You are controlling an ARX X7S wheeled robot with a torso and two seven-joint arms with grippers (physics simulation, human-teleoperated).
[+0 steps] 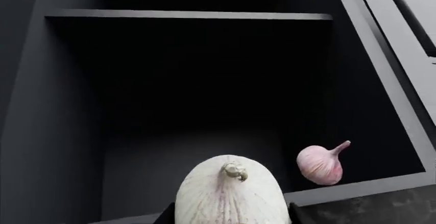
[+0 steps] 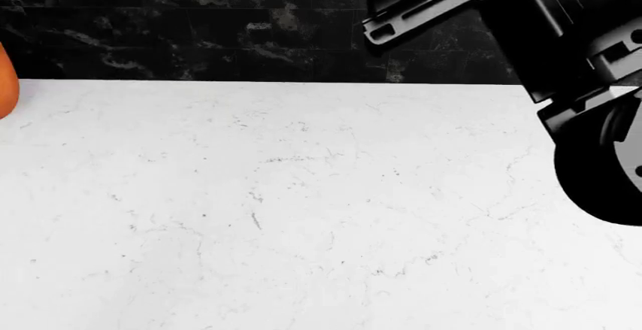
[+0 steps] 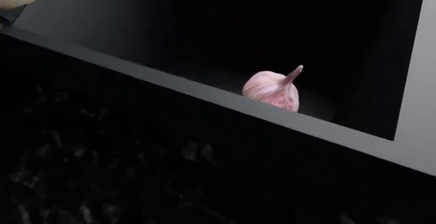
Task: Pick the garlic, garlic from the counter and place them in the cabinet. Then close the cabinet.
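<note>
One garlic (image 1: pixel 320 164) inside cabinet (image 1: pixel 381 183)

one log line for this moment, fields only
white garlic: in left gripper at cabinet opening | pink garlic: lying inside cabinet | counter: no garlic in view | door: not closed

Matt dark cabinet (image 1: pixel 61 132), papery garlic skins (white (image 1: pixel 232 198), pink (image 1: pixel 319 164)), polished white veined stone counter (image 2: pixel 301 210).
</note>
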